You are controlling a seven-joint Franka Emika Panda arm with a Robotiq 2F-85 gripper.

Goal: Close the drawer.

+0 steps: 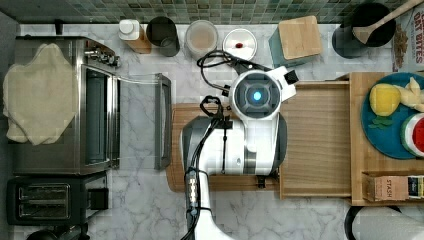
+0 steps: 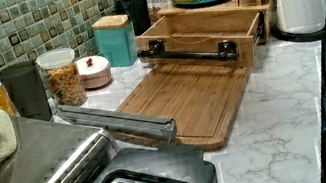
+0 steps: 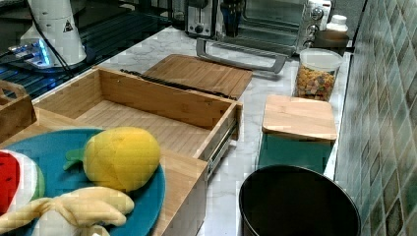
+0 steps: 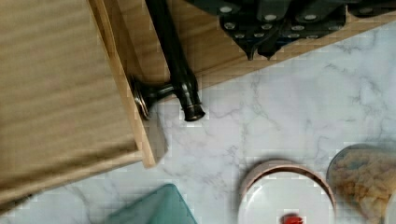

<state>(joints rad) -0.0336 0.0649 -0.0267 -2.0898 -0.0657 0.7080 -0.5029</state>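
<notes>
The drawer (image 1: 315, 140) is pulled out of its wooden unit (image 1: 360, 165) toward the top view's left, with its light-wood bottom bare. The drawer (image 2: 200, 26) carries a black bar handle (image 2: 188, 54) on its front, also seen as the handle (image 4: 175, 60) from the wrist. My gripper (image 4: 261, 52) hangs over the bamboo cutting board (image 4: 219, 51), beside the handle's end and apart from it. Its dark fingers are shut with nothing between them. In the top view the arm's wrist (image 1: 257, 95) covers the drawer's front corner.
A bamboo cutting board (image 2: 188, 102) lies in front of the drawer. The toaster oven (image 1: 65, 120) stands with its glass door (image 1: 145, 120) folded down. Jars, a white lidded bowl (image 1: 240, 44) and a teal box (image 1: 297, 40) line the wall. A plate of toy fruit (image 1: 395, 115) tops the unit.
</notes>
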